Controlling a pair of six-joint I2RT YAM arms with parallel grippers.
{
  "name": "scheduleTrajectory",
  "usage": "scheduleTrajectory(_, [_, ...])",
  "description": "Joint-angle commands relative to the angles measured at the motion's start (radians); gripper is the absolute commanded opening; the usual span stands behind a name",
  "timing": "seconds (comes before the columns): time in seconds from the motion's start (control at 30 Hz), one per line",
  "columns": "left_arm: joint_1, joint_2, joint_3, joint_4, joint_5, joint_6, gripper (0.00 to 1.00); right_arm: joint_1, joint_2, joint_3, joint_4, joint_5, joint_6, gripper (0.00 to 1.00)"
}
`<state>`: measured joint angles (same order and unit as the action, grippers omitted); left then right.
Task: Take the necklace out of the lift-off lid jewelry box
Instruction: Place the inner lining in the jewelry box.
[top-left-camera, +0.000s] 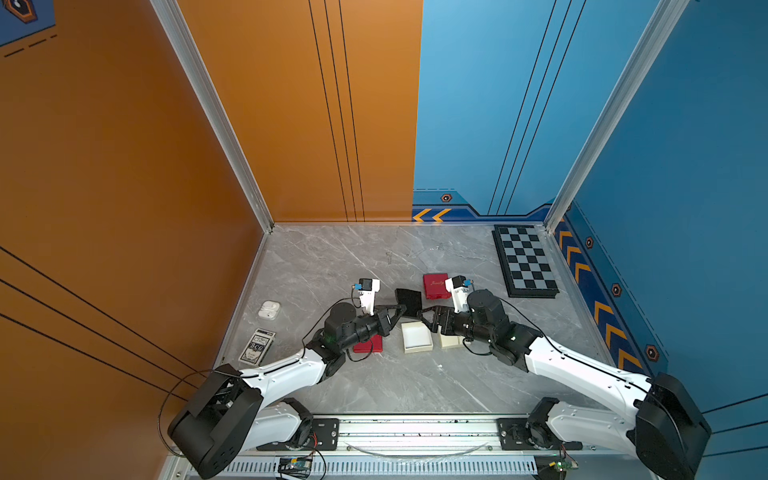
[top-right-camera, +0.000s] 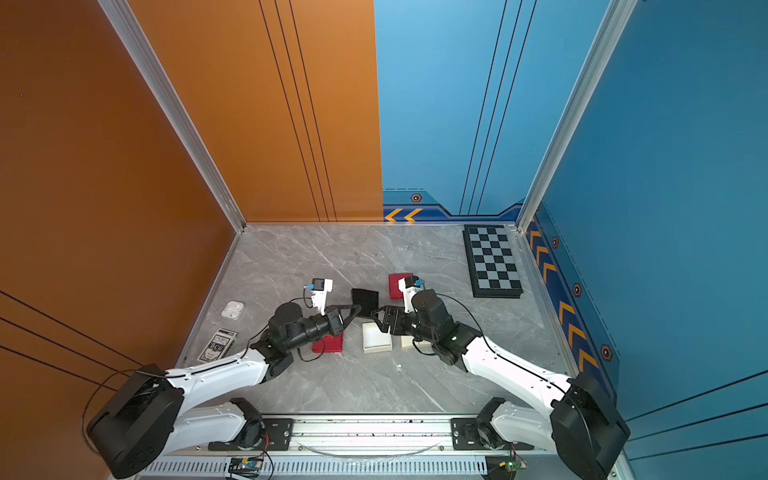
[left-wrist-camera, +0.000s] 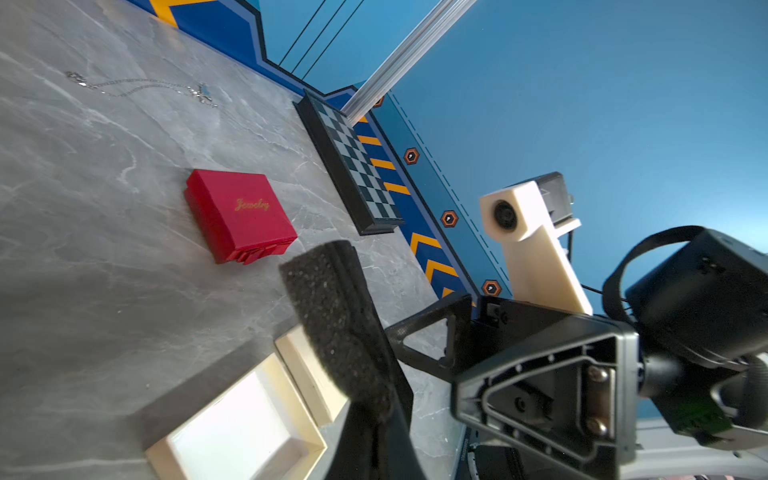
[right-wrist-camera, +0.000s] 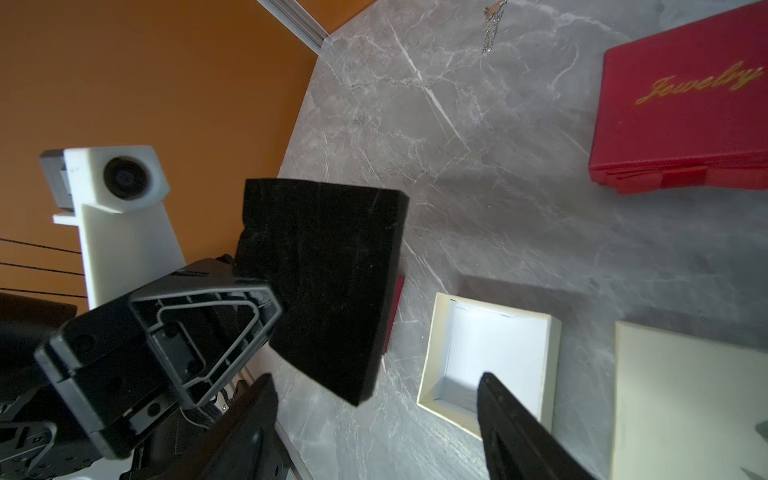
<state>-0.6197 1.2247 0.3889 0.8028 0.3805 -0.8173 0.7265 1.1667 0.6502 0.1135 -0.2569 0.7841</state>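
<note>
The cream lift-off lid jewelry box (top-left-camera: 417, 337) (right-wrist-camera: 490, 353) stands open mid-table, its white inside bare. Its lid (top-left-camera: 451, 340) (right-wrist-camera: 685, 395) lies beside it, partly under my right arm. My left gripper (top-left-camera: 401, 309) (left-wrist-camera: 376, 415) is shut on a corner of a black foam pad (top-left-camera: 408, 301) (right-wrist-camera: 324, 282), held above the table. My right gripper (top-left-camera: 427, 319) (right-wrist-camera: 374, 432) is open just right of the pad, over the box's edge, holding nothing. A thin silver necklace (left-wrist-camera: 141, 87) (top-left-camera: 436, 248) lies on the marble at the back.
One red jewelry box (top-left-camera: 436, 286) (left-wrist-camera: 239, 214) sits behind my right wrist, another (top-left-camera: 368, 345) under my left arm. A chessboard (top-left-camera: 525, 262) lies at the back right. An earbud case (top-left-camera: 269, 309) and a card deck (top-left-camera: 257, 347) are at the left.
</note>
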Motion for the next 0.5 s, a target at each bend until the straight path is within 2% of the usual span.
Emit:
scheduleTrajectory(0.0, [-0.019,-0.018,0.023,0.048,0.060,-0.013,0.00,0.001,0.001,-0.012,0.074,-0.004,0.020,0.76])
scheduleTrajectory(0.27, [-0.046,-0.024,0.012,0.070,0.076,-0.020,0.00,-0.010,0.019,-0.014,0.142,-0.045,0.043,0.72])
scheduleTrajectory(0.47, [-0.057,-0.023,0.010,0.097,0.079,-0.021,0.00,-0.019,0.043,-0.036,0.249,-0.106,0.086,0.63])
